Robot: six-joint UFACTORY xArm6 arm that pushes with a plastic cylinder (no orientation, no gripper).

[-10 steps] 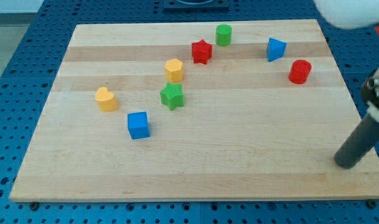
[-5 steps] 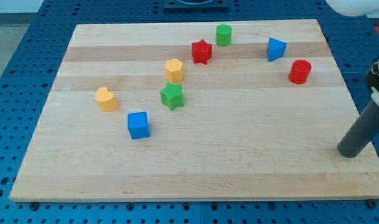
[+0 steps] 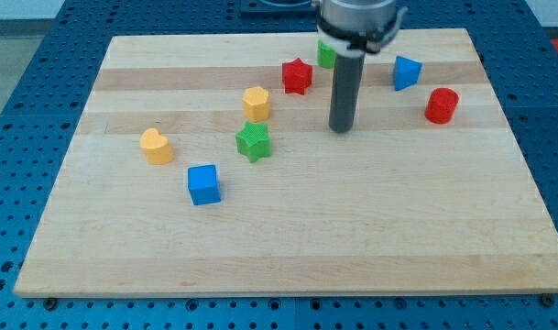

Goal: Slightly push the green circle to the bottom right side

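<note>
The arm carries no claw, only a dark rod; my tip (image 3: 341,129) rests on the wooden board (image 3: 288,247), between the green star (image 3: 254,142) and the red cylinder (image 3: 441,105), touching neither. The green circle (image 3: 325,55) sits near the view's top edge, partly hidden behind the rod, just right of the red star (image 3: 297,76).

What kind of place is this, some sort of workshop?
Probably a robotics lab bench. A wooden board lies on a blue perforated table, small coloured blocks such as a blue cube are scattered on it, and my tip rests among them.
</note>
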